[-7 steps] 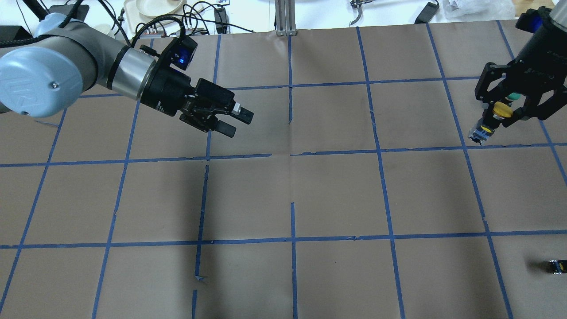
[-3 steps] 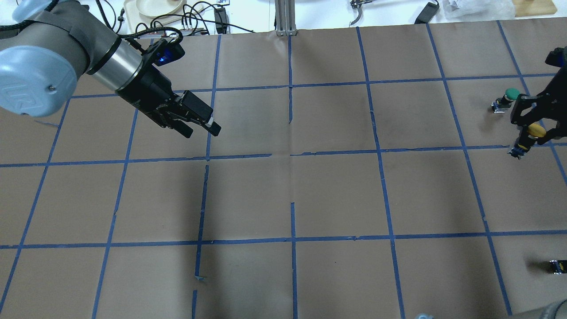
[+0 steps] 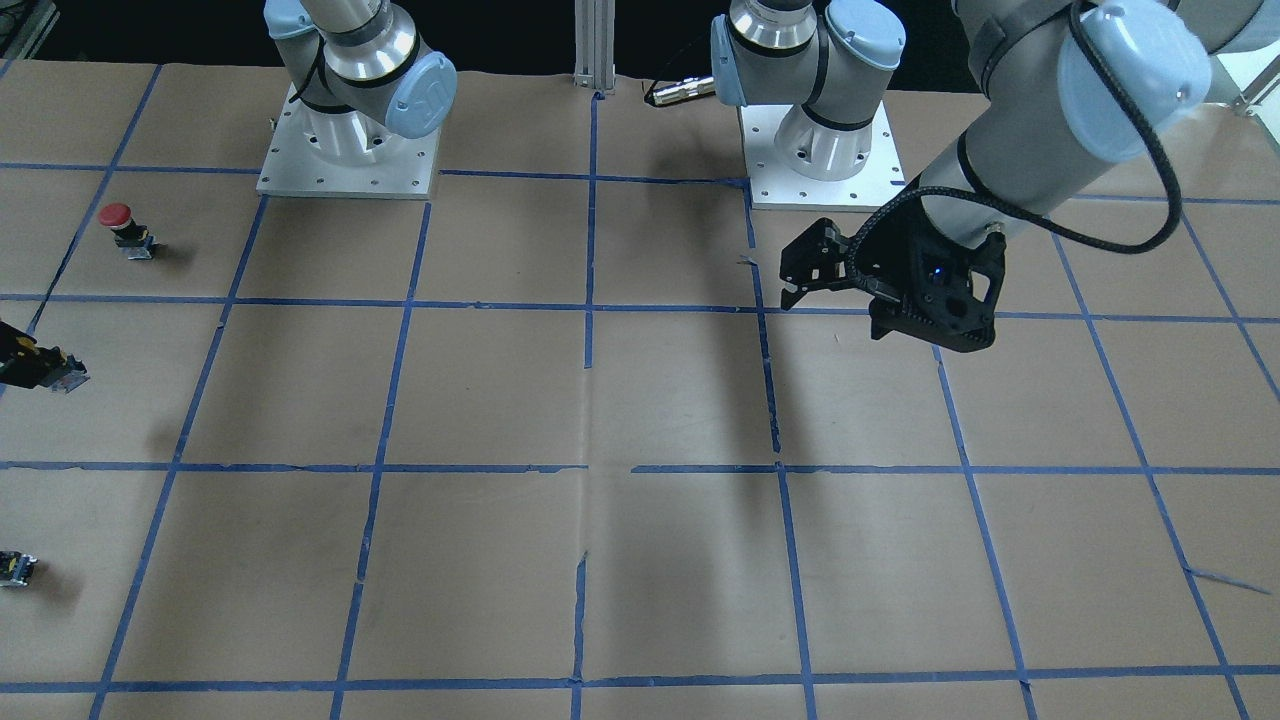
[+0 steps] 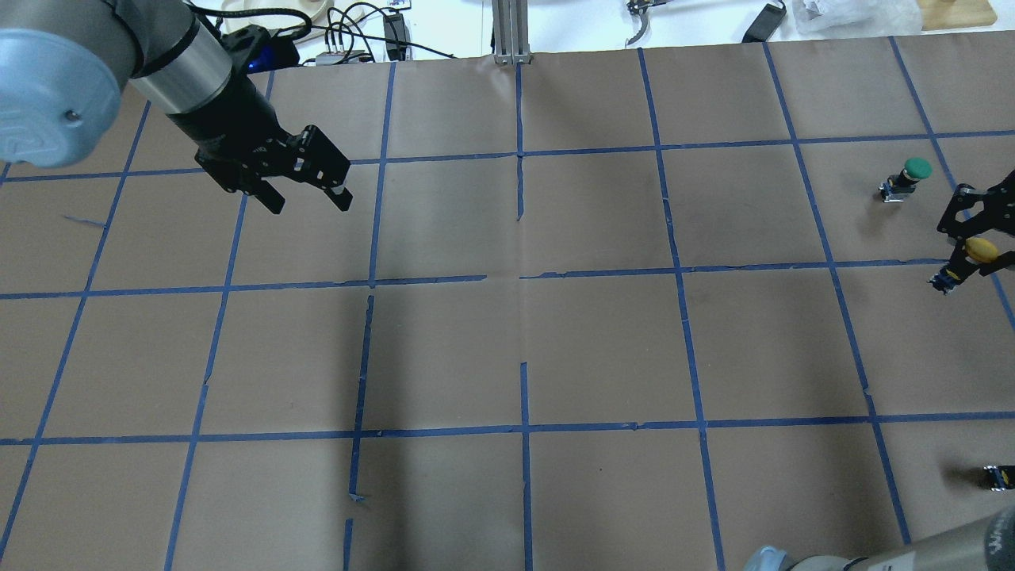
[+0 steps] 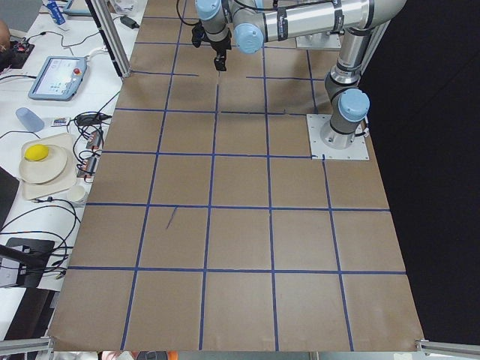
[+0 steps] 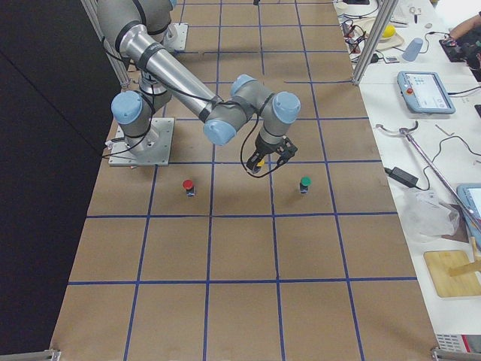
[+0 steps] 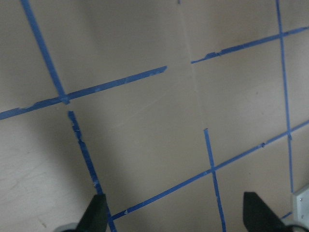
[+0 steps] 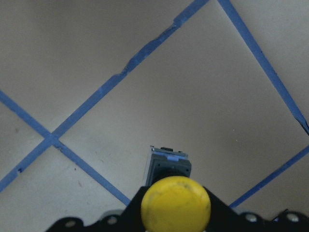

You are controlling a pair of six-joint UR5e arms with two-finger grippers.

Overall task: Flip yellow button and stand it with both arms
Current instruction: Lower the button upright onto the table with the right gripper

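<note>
Paper of brown colour, divided into squares by blue tape, covers the table. Nearest to the robot's base, on its right side, a red button stands upright on the paper. A little farther out hangs the right gripper, and it is clenched on the yellow button. The fingers grip it just under the round cap. The button is tilted, with the cap up between the fingers and the grey base pointing down and away toward the paper. I cannot tell whether the base touches the paper. Beyond this gripper a green button stands upright, near it but not touching. In the side view the gripper is between the red and the green one. On the robot's left side, well apart from all three buttons, the left gripper hangs over the paper. Its fingers are spread wide with nothing between them. Past the far edge of the table lie cables and a plate.
</note>
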